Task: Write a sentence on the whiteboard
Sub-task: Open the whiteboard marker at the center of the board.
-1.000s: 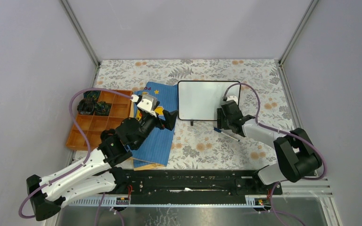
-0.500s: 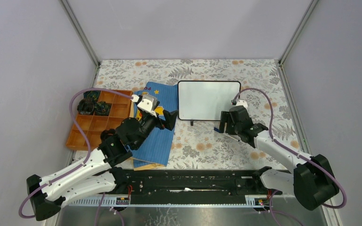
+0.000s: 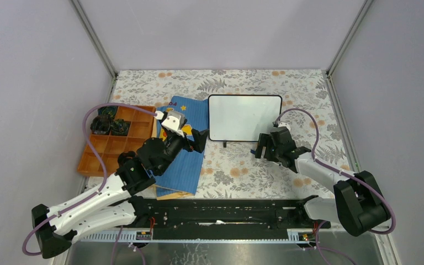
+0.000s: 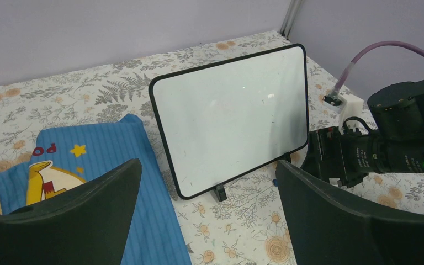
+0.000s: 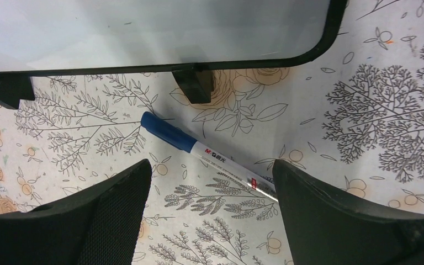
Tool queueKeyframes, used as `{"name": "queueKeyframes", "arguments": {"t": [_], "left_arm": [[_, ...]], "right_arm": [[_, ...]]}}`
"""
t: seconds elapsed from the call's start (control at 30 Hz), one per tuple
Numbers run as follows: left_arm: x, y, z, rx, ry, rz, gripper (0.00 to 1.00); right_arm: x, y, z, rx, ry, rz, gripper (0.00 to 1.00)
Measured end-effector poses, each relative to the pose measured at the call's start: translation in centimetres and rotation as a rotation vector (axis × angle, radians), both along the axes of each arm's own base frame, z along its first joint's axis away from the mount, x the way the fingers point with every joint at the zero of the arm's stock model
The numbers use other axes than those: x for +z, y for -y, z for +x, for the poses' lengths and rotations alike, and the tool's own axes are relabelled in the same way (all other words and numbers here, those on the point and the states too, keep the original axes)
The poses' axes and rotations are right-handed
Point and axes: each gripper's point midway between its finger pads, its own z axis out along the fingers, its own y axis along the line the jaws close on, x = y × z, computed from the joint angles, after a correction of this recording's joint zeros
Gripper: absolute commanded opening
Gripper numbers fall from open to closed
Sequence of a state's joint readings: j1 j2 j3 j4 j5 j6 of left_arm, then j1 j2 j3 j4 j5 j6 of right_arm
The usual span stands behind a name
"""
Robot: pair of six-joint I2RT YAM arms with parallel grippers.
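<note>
jaws of my right gripper (image 5: 210, 168) stand wide apart and empty, straddling the blue-capped marker (image 5: 196, 144) lying on the floral tablecloth (image 5: 364, 110) just before the whiteboard (image 5: 143, 33). the board looks blank, so i judge pickup is the step in hand; next, descend and close squarely on the marker.

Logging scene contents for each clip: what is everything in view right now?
whiteboard: one, white with black frame, standing mid-table, no writing visible
pen: one, blue cap and white barrel, lying on the cloth before the whiteboard
cloth: one, blue, left of the whiteboard
tray: one, orange, far left
dark items: count unclear, tray's far compartments
tablecloth: one, floral, covering the table
left pincer: open, over the blue cloth
right pincer: open, over the pen
</note>
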State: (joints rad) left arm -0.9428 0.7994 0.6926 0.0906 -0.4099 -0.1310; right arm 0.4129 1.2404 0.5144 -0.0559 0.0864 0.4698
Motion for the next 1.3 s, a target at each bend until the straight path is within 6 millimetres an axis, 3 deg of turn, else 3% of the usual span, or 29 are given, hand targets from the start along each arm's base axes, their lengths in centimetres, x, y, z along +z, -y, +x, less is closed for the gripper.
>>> {"name": "queueKeyframes", "arguments": {"t": [0.3,0.57,0.8,1.07,1.3], "left_arm": [[0.0,0.0,0.0,0.000,0.000,0.000,0.99],[0.1,-0.1,0.0,0.000,0.002,-0.002,0.99],[0.2,-0.1,-0.1,-0.001,0.004,-0.006,0.99],[0.3,-0.2,-0.1,-0.001,0.006,-0.009,0.99],[0.6,-0.3,-0.2,-0.001,0.011,-0.015,0.99]], "right_arm": [[-0.5,-0.8,-1.0,0.041,-0.041,0.037,0.80],[-0.6,-1.9,-2.6,0.090,-0.099,0.095,0.67],[-0.7,-2.8,-4.4,0.146,-0.161,0.084,0.66],[1.5,-2.1,-3.0,0.158,-0.126,-0.055,0.64],[0.6,-2.4,-3.2,0.208,-0.182,-0.130,0.62]]}}
